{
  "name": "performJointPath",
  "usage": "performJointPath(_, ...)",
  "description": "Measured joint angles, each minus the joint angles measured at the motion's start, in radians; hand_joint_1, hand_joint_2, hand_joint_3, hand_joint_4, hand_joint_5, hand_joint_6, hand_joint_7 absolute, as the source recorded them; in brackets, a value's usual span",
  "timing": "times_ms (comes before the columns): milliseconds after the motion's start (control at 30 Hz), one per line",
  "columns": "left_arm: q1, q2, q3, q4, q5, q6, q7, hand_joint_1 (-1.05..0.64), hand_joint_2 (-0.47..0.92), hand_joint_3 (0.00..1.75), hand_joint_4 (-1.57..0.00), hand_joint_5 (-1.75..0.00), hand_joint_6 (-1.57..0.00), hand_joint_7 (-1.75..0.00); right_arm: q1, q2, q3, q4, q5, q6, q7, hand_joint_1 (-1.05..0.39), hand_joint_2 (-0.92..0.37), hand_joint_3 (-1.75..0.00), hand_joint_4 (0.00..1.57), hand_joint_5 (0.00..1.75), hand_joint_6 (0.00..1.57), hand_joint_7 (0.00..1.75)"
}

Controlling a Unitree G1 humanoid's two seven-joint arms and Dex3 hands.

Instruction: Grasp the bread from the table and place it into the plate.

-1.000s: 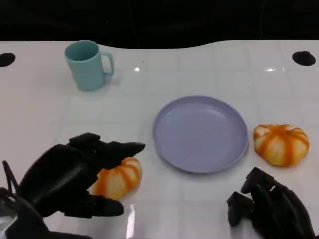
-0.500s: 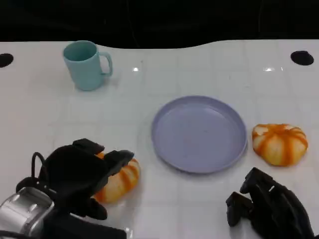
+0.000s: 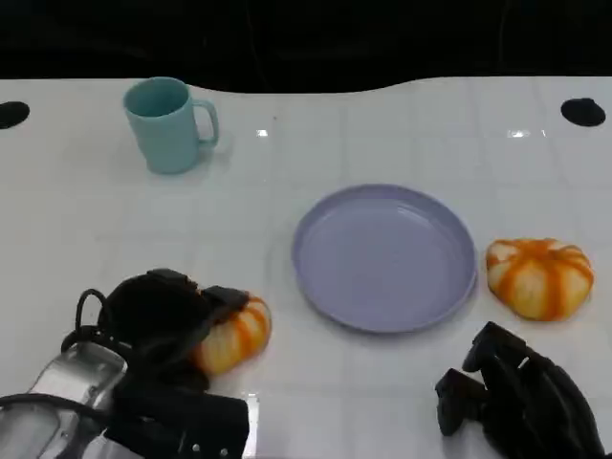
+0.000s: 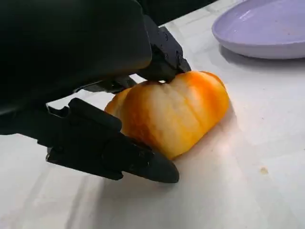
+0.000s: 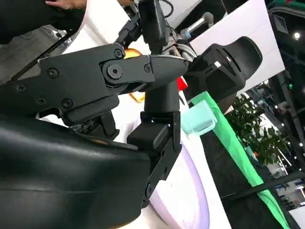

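Observation:
An orange-and-white striped bread (image 3: 237, 334) lies on the white table at the front left, left of the lilac plate (image 3: 382, 258). My left hand (image 3: 158, 320) is closing around the bread's left side. In the left wrist view a finger presses on top of the bread (image 4: 176, 112) and the thumb (image 4: 119, 152) lies against its lower side; the bread still touches the table, and the plate (image 4: 267, 28) is behind it. My right hand (image 3: 516, 397) rests at the front right with fingers curled and nothing in it; its fingers (image 5: 119, 81) also fill much of the right wrist view.
A second striped bread (image 3: 538, 277) lies just right of the plate. A teal mug (image 3: 170, 124) stands at the back left. Two dark holes (image 3: 583, 111) mark the table's far corners. The table's far edge meets a black background.
My left hand has come down and is closing around the bread, covering its left part. The forearm now shows at the lower left. The right hand has not moved.

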Motion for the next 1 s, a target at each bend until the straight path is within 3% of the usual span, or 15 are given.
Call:
performJointPath(33,-0.008,0.000,-0.006,0.033,-0.009,-0.022,0.054,-0.29,0.85,0.57,-0.76,-1.39,-1.12,-0.25,0.000,0.000,0.000,0.001,0.000,0.000,0.002,-0.55,-0.92,-0.25,0.79,1.68,0.69,1.41)
performJointPath(67,-0.016,-0.001,-0.009,0.066,-0.023,-0.050,0.104,-0.27,0.77,0.77,-0.77,-1.55,-1.07,-0.55,0.001,-0.001,0.000,0.001,0.000,0.000,0.002,-0.55,-0.92,-0.25,0.79,1.68,0.69,1.41)
performJointPath(100,-0.021,-0.001,-0.010,0.102,-0.035,-0.080,0.159,-0.27,0.73,0.90,-0.78,-1.66,-0.96,-0.90,0.000,-0.002,0.000,0.002,0.000,0.000,0.003,-0.55,-0.92,-0.26,0.78,1.68,0.69,1.42)
performJointPath(133,-0.024,-0.001,-0.012,0.132,-0.045,-0.106,0.208,-0.26,0.68,0.98,-0.79,-1.71,-0.78,-1.39,0.000,-0.003,0.000,0.002,0.000,0.000,0.004,-0.54,-0.92,-0.27,0.79,1.68,0.69,1.42)
performJointPath(167,-0.028,-0.001,-0.015,0.159,-0.059,-0.131,0.250,-0.26,0.66,1.01,-0.79,-1.73,-0.71,-1.56,0.000,-0.004,0.000,0.002,0.000,0.000,0.005,-0.54,-0.92,-0.27,0.79,1.68,0.69,1.42)
performJointPath(233,-0.039,-0.001,-0.022,0.199,-0.068,-0.166,0.318,-0.26,0.63,1.03,-0.79,-1.74,-0.64,-1.71,-0.001,-0.005,0.000,0.002,0.000,0.000,0.006,-0.55,-0.92,-0.26,0.79,1.68,0.68,1.43)
performJointPath(467,-0.054,-0.040,0.008,0.264,-0.175,-0.250,0.493,-0.27,0.48,1.29,-0.78,-1.75,-0.59,-1.75,-0.005,-0.005,-0.003,0.005,0.000,-0.001,0.007,-0.55,-0.92,-0.25,0.78,1.68,0.67,1.42)
performJointPath(667,-0.048,-0.133,0.100,0.149,-0.358,-0.223,0.456,-0.22,0.34,1.46,-0.81,-1.75,-0.61,-1.75,-0.017,-0.008,-0.006,0.025,0.009,0.000,0.029,-0.54,-0.92,-0.25,0.77,1.67,0.67,1.41)
performJointPath(1000,-0.075,-0.213,0.101,0.085,-0.364,-0.175,0.451,-0.22,0.34,1.32,-0.83,-1.75,-0.63,-1.74,-0.017,-0.009,-0.006,0.025,0.009,0.000,0.028,-0.55,-0.92,-0.25,0.77,1.67,0.67,1.41)
